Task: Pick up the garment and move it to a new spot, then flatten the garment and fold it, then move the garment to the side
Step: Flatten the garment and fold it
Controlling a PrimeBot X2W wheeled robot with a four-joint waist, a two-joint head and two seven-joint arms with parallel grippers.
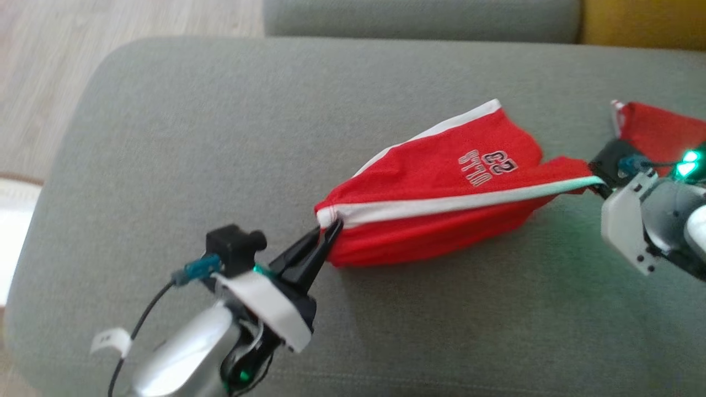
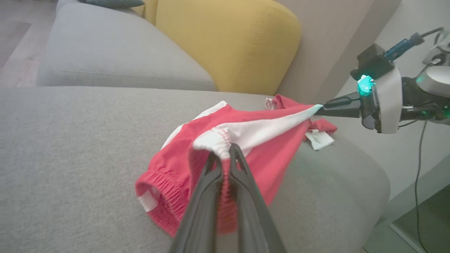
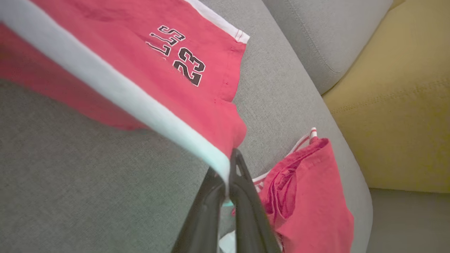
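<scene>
Garment (image 1: 441, 204), red shorts with a white stripe, hangs stretched over the grey sofa cushion (image 1: 220, 138) toward its right edge, its belly sagging onto it. The left gripper (image 1: 331, 229) is clamped on the waistband, and the right gripper (image 1: 598, 179) pinches the stripe's far end. Best to pull evenly apart and lower both ends together, so it lands flat.

Soft red cloth garment (image 1: 436, 187), matt grey woven sofa cushion (image 1: 182, 138), glossy black plastic pincer (image 1: 331, 229)

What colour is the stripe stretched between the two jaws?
White stripe on the red garment; clearest in the head view.
</scene>
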